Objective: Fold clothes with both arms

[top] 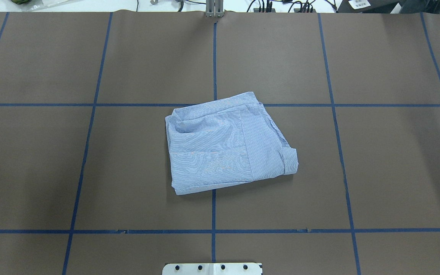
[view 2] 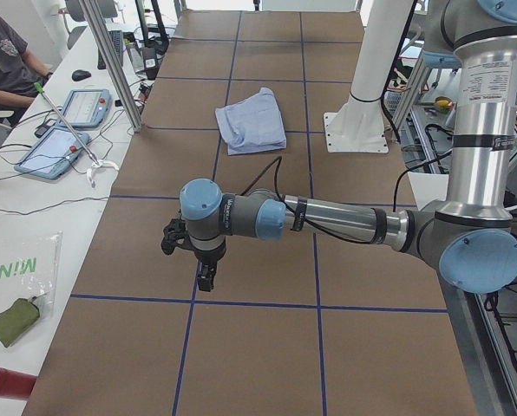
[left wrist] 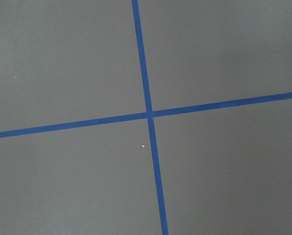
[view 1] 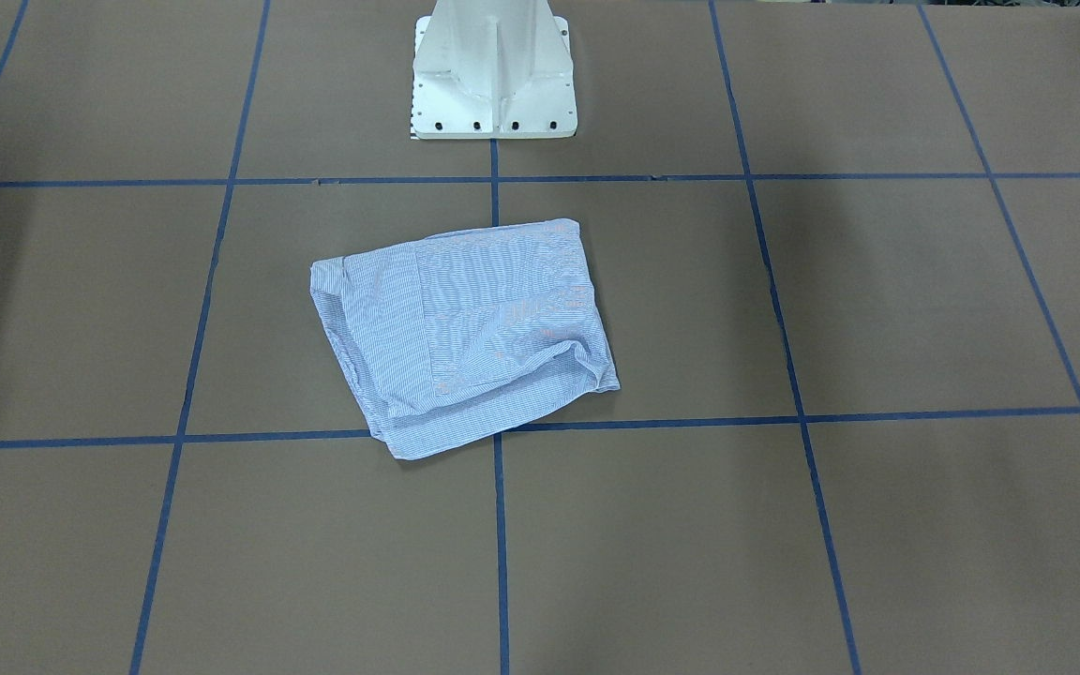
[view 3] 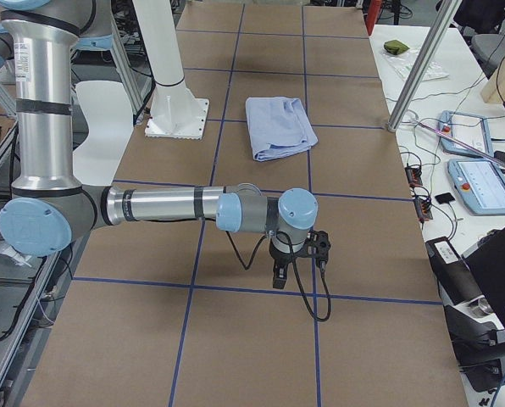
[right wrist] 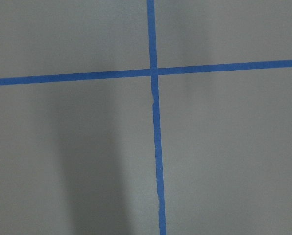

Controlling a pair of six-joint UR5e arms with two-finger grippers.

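Observation:
The clothes are one light-blue striped shirt [view 1: 465,337], folded into a compact, slightly rumpled rectangle at the table's middle [top: 224,145], just in front of the robot's base. Both arms are far from it, held well above bare brown table. In the exterior left view the left gripper [view 2: 205,276] points down, well short of the shirt [view 2: 251,117]. In the exterior right view the right gripper [view 3: 280,275] does the same, away from the shirt [view 3: 278,125]. I cannot tell whether either is open or shut. Both wrist views show only the table and crossing blue tape.
The white pedestal base [view 1: 493,75] stands at the robot's side of the table. Beyond the table's far edge are aluminium posts [view 2: 111,61], tablets [view 2: 63,130] and cables. A seated person [view 2: 7,61] shows there. Blue tape lines [top: 214,210] grid the brown surface.

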